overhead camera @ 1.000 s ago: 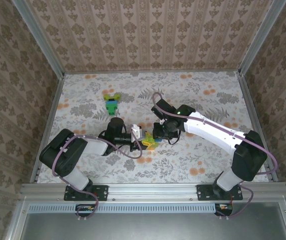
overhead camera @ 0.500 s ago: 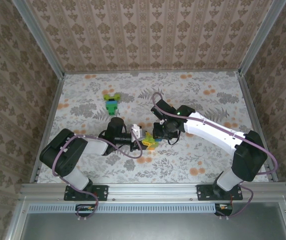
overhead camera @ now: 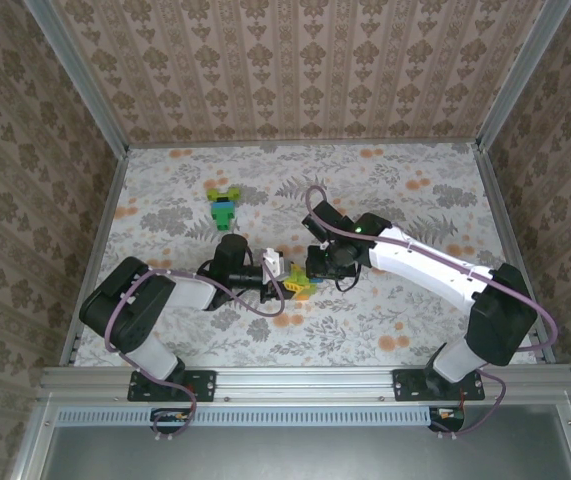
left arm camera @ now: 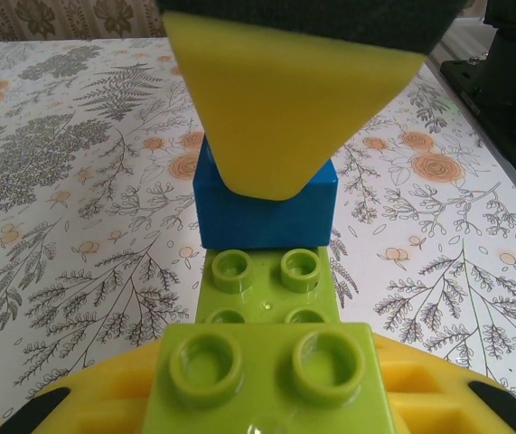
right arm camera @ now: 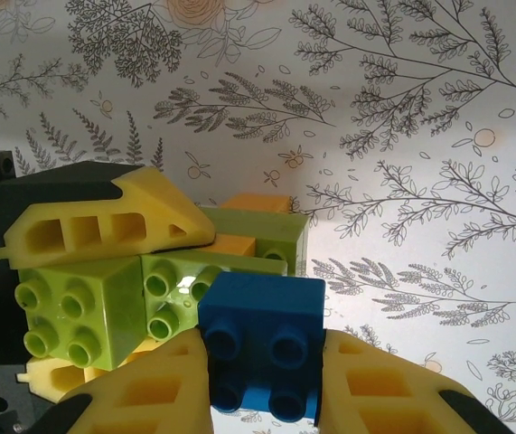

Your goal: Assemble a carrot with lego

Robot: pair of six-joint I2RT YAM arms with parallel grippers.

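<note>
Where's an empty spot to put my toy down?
The table is bare far right and along the middle of its near edge. Crowded: the middle, where left hand and right hand grip the carrot, and the far-left brick pile.

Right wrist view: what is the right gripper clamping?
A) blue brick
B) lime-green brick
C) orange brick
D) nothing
A: the blue brick sits clamped in the right gripper, up against the lime-green bricks held by the left gripper.
</note>
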